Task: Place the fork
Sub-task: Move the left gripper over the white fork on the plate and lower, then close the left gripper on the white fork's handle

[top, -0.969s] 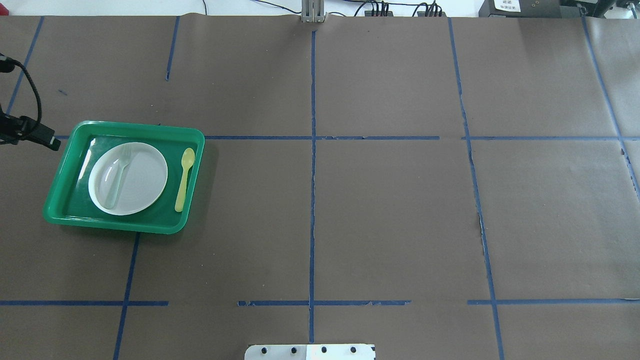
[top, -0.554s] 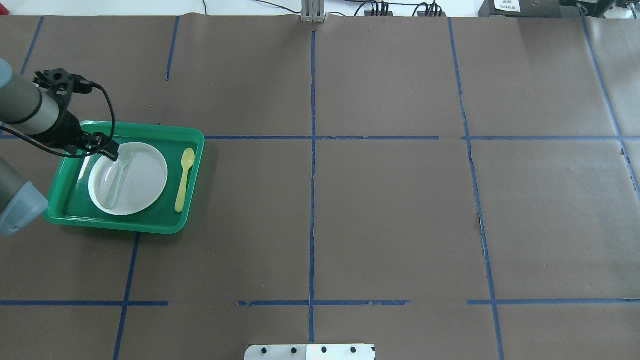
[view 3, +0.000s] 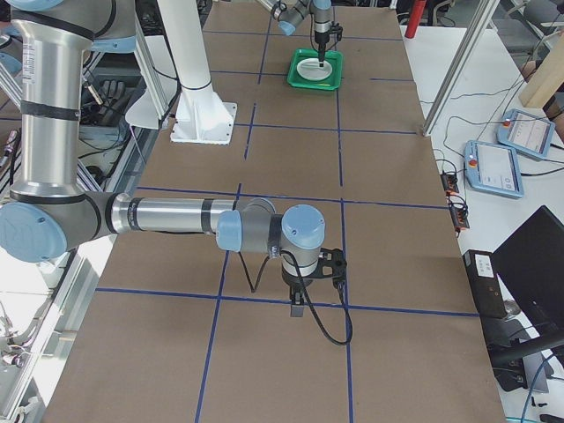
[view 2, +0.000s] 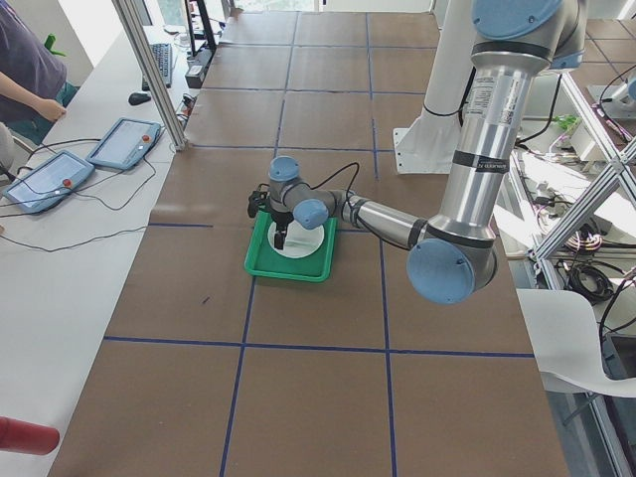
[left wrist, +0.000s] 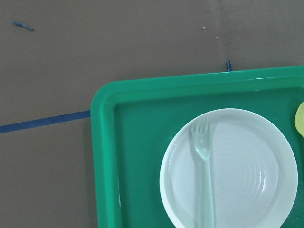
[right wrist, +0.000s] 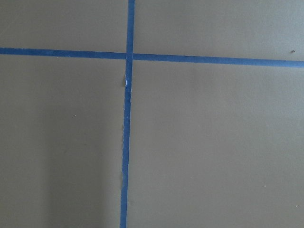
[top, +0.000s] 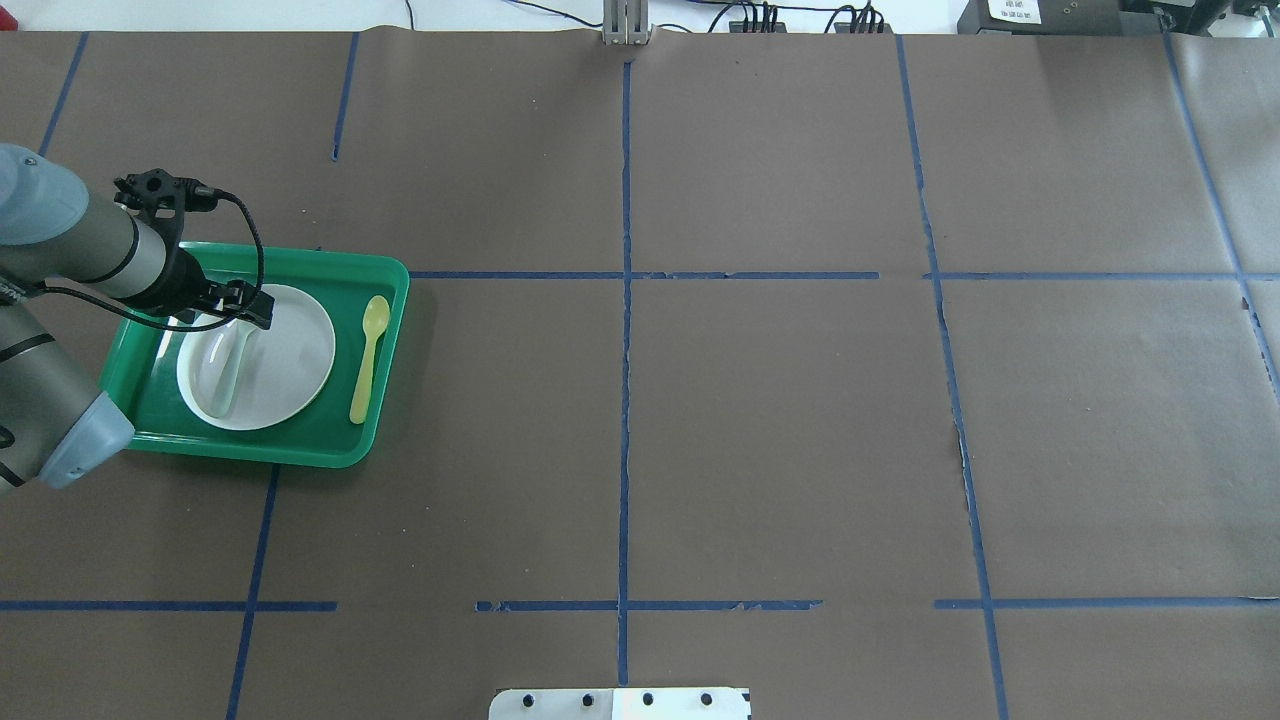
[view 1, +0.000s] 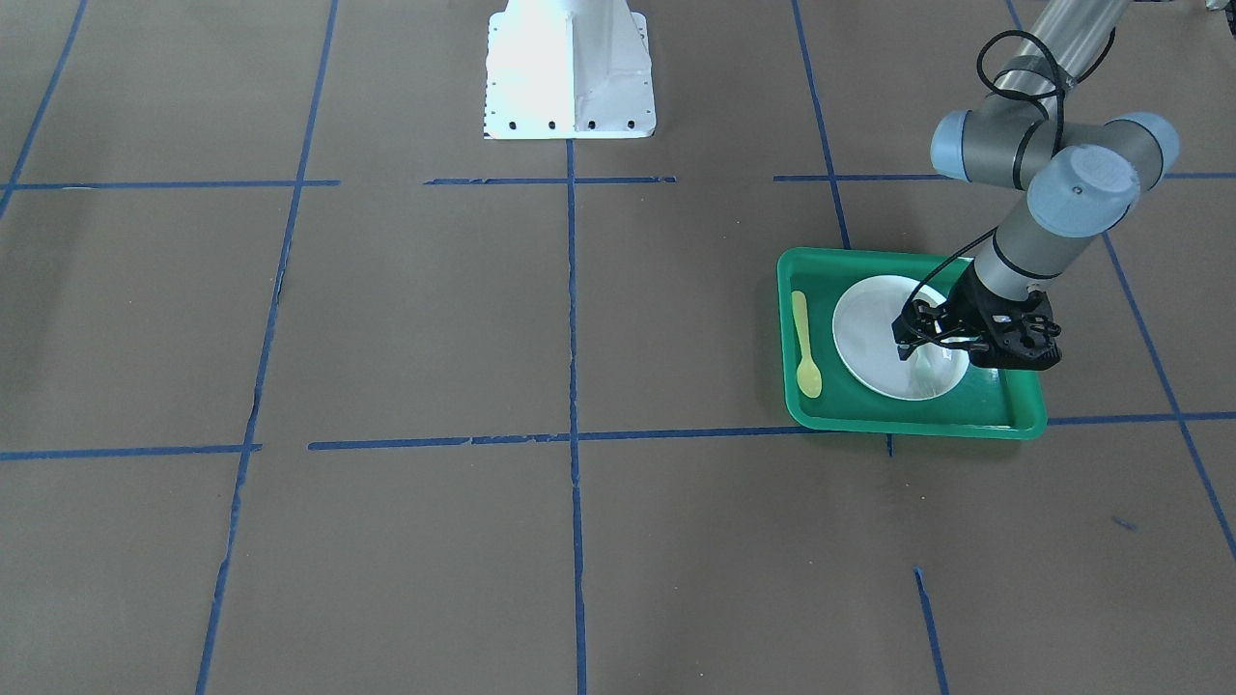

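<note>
since a second ago the left gripper [top: 255,312] has come over the white plate [top: 295,360], spread or closed i cannot tell; the fork [top: 230,370] lies free on that plate, not yet picked or placed.

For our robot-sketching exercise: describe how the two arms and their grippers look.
The left arm and right arm are silver-grey tubes with rounded joints capped pale blue. The left gripper and right gripper are black, each fed by a looping black cable.

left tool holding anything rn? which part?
Nothing held. The fork lies flat on the plate; the left tool hangs above its tine end.
</note>
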Action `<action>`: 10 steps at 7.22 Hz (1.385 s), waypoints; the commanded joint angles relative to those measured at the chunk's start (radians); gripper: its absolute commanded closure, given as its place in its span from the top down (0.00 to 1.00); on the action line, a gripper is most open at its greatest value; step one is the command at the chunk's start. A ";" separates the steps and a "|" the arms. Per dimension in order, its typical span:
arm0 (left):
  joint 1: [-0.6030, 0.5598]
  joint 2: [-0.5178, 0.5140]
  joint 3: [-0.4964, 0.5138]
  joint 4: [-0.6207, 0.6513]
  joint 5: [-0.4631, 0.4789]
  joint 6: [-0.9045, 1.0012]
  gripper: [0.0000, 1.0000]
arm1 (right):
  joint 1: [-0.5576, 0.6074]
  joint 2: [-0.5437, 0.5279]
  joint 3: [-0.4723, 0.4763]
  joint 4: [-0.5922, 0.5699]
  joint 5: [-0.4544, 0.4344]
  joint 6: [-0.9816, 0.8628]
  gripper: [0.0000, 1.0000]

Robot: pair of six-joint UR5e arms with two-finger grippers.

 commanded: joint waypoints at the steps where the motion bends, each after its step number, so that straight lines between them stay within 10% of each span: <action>1: 0.016 0.009 -0.006 -0.006 -0.003 -0.006 1.00 | 0.000 0.000 0.000 0.000 0.000 0.000 1.00; 5: 0.059 0.019 -0.003 -0.005 0.000 -0.007 0.92 | 0.000 0.000 0.000 0.000 0.000 0.000 1.00; 10: 0.058 0.060 -0.031 -0.025 0.000 0.007 0.12 | 0.000 0.000 0.000 0.000 0.000 0.000 1.00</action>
